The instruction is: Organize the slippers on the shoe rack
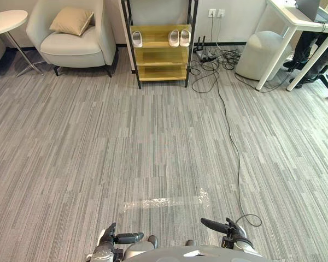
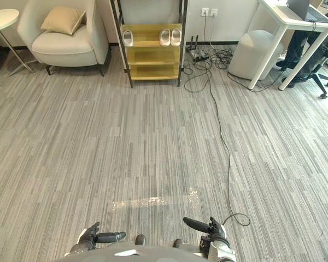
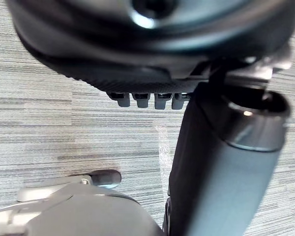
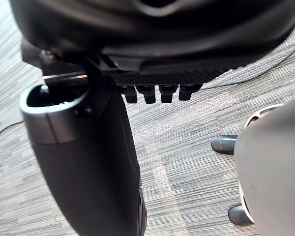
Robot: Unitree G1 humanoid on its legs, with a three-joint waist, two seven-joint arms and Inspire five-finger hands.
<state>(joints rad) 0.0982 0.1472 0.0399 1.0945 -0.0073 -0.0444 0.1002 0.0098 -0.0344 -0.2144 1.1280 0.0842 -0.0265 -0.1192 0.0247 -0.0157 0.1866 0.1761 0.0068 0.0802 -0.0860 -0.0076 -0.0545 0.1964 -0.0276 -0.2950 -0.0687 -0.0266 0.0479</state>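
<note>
Far ahead against the wall stands the shoe rack (image 1: 161, 59), with yellow shelves in a black frame. On its top shelf lie three white slippers: a single one (image 1: 137, 39) at the left and a pair (image 1: 179, 37) side by side at the right. The two lower shelves hold nothing. My left hand (image 1: 110, 239) and right hand (image 1: 230, 229) hang low close to my body, far from the rack. Both are open and hold nothing, their thumbs pointing inward; the left hand's fingers (image 3: 142, 100) and the right hand's fingers (image 4: 160, 93) hang relaxed over bare carpet.
A pale armchair (image 1: 74, 41) with a tan cushion and a round white table (image 1: 5, 22) stand left of the rack. Right of it are tangled cables (image 1: 210, 57), a black cord (image 1: 232, 136) running across the carpet, a white pouf (image 1: 262, 54) and a white desk (image 1: 298, 24) with a seated person's legs (image 1: 317, 52).
</note>
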